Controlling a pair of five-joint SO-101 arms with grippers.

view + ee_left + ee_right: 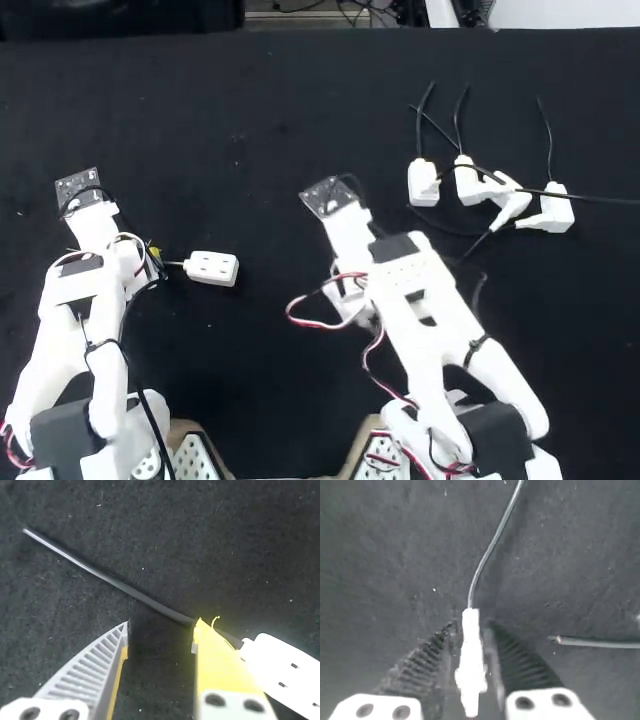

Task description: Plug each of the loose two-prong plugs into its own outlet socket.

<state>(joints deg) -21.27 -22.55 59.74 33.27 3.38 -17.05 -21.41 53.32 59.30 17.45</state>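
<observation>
Cloth (250,120) of black colour covered the whole table. At the far left stood the left arm. Its left gripper (161,625) was low over the cloth, with the fingers apart and holding nothing. A thin black cable (100,577) lay flat on the cloth, crossed the gap near the fingertips and passed under the yellow finger (220,665). Just beside that finger, on its outer side, lay the outlet socket (212,267), white, with its slots facing up. I could not tell whether finger and socket touched.

Towards the middle stood the right arm, between the socket and the things further right, with red and white wires (300,312) looping at its side. The right gripper (470,630) was opening around a white plug (470,665), which sat lengthwise between the two ribbed fingers (520,665). Its black cord (492,545) ran away over the cloth. A loose cable end (590,641) lay near, apart from the gripper.

At the far right lay more white plugs (470,188) close together, well apart from the outlet socket. Their black cords (590,197) crossed one another and the plugs.
</observation>
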